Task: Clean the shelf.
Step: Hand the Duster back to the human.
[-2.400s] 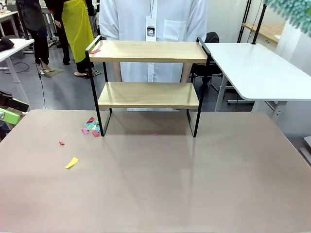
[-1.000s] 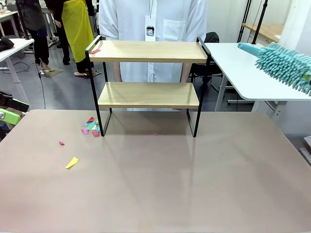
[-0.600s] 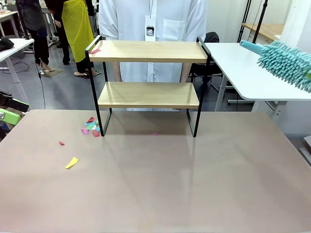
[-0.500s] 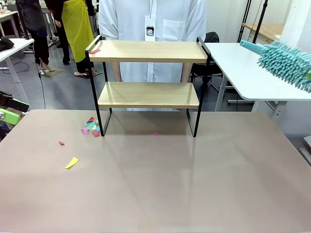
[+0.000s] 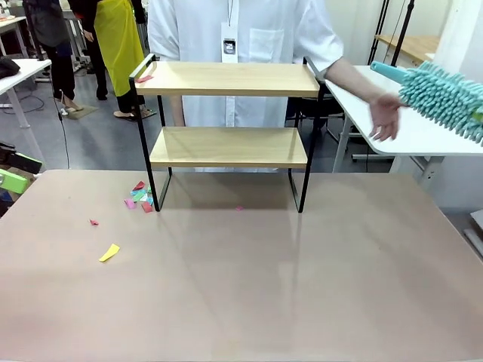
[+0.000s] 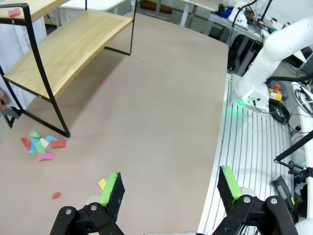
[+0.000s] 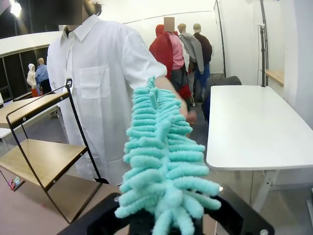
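Shelf [image 5: 226, 113] at 12 o'clock on the table [image 5: 302, 286], paper scraps [image 5: 139, 197] at its left leg, right gripper [image 7: 166, 223] clamped on teal duster [image 5: 441, 94] at 2 o'clock, person's hand [image 5: 385, 115] beside it, left gripper [image 6: 171, 193] wide apart, empty.

Your left gripper [image 6: 168, 191] hangs above the table [image 6: 161, 107] with its green-padded fingers [image 6: 111, 188] spread wide and nothing between them. The shelf [image 6: 63, 46] stands at upper left, a pink scrap [image 6: 14, 12] on its top board. Colored paper scraps [image 6: 41, 146] lie clustered beside its near leg; a yellow one [image 6: 102, 183] lies just by your finger.
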You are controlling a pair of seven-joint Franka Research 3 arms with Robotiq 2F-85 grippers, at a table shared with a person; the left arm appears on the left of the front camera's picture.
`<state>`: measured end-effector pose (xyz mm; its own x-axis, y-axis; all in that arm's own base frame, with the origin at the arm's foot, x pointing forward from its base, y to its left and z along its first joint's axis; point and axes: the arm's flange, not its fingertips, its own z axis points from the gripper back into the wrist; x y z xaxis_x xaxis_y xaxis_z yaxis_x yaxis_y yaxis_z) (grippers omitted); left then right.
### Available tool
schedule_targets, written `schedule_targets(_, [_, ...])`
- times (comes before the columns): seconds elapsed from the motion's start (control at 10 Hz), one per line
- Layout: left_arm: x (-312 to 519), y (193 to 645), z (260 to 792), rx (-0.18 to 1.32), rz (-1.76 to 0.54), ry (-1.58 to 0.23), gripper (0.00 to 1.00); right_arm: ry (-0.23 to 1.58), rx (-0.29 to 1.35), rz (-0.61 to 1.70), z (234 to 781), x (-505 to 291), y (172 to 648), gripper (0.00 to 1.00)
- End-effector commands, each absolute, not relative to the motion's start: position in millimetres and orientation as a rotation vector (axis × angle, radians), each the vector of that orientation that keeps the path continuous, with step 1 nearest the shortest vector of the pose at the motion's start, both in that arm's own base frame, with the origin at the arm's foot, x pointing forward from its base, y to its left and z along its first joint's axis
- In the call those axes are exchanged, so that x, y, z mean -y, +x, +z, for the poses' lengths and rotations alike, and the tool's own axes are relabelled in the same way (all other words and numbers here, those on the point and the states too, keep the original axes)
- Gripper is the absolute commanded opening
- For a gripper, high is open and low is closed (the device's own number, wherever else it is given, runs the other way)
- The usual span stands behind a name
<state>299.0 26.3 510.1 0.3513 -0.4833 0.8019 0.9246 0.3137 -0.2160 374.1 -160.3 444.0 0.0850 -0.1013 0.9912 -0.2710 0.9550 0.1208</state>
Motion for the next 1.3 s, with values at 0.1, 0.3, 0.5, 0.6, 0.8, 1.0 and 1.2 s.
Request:
schedule_targets(0.1, [-25.3,300.7,512.7,0.715,-1.033,-0.763,1.00,0.304,1.494,0.127,447.0,160.2,373.3,0.16])
schedule_targets(0.3, [-25.3,300.7,512.7,0.715,-1.033,-0.763,1.00,0.304,1.494,0.127,447.0,160.2,373.3,0.16])
schedule_targets(0.5, [-25.3,300.7,512.7,0.715,-1.033,-0.763,1.00,0.304,1.494,0.127,447.0,160.2,373.3,0.16])
schedule_targets(0.6, [-25.3,300.7,512.7,0.715,-1.033,-0.763,1.00,0.304,1.494,0.127,447.0,160.2,373.3,0.16])
schedule_targets(0.8, [-25.3,300.7,512.7,0.715,-1.033,-0.763,1.00,0.304,1.494,0.127,447.0,160.2,373.3,0.16])
schedule_targets(1.0, [-25.3,300.7,512.7,0.715,-1.033,-0.763,1.00,0.304,1.494,0.127,447.0,160.2,373.3,0.16])
schedule_targets(1.2, [-25.3,300.7,512.7,0.715,-1.033,-0.763,1.00,0.305,1.488,0.131,444.5,159.8,374.2,0.72])
